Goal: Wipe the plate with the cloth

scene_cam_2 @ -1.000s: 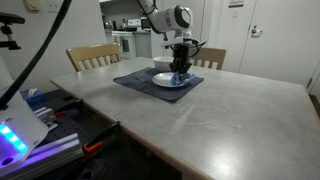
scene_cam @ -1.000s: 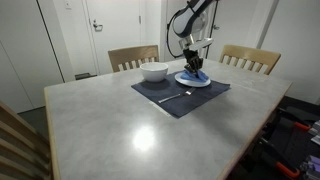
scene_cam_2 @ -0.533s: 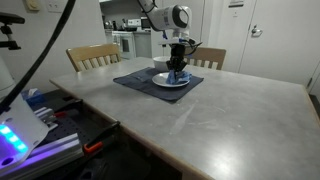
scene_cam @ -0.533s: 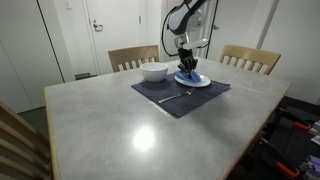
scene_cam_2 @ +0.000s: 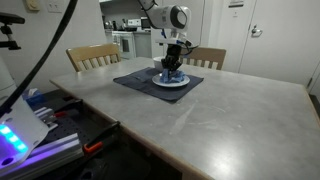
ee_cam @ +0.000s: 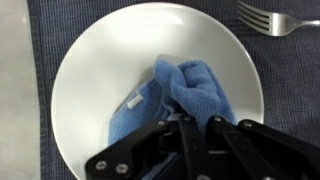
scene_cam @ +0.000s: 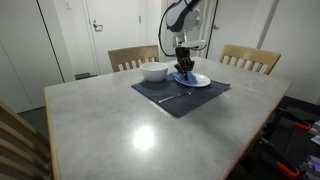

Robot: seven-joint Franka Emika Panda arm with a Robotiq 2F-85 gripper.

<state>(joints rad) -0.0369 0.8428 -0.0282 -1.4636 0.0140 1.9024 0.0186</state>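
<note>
We have the gripper (ee_cam: 190, 124) pressed down at the middle of the white plate (ee_cam: 95, 70), its two fingers drawn together on a bunch of the blue cloth (ee_cam: 178, 98). We judge that it is gripping the cloth and not merely resting on it, since the fabric puckers right where the fingertips meet. The cloth lies on the plate, and the plate sits on the dark placemat (ee_cam: 40, 30) beside a white bowl (scene_cam: 154, 72), with a fork (ee_cam: 280, 17) just off the rim. What matters for our coming stroke is how the cloth lies against the bare china. In the wrist view the wad spreads from the fingertips toward the top of the picture, its longer run slanting from lower left to upper right, and it covers the centre of the plate and runs out over the rim on the bowl's side. A broad crescent of uncovered surface wraps round the left, the top and the right. So we reckon the wipe must carry the cloth outward into that crescent, sweeping round inside the rim with the fabric dragged flat. The upper right is the touchy part, because the fork is near and an overrun could knock it. In both exterior views the arm (scene_cam: 178, 22) comes down almost upright over the plate.
</note>
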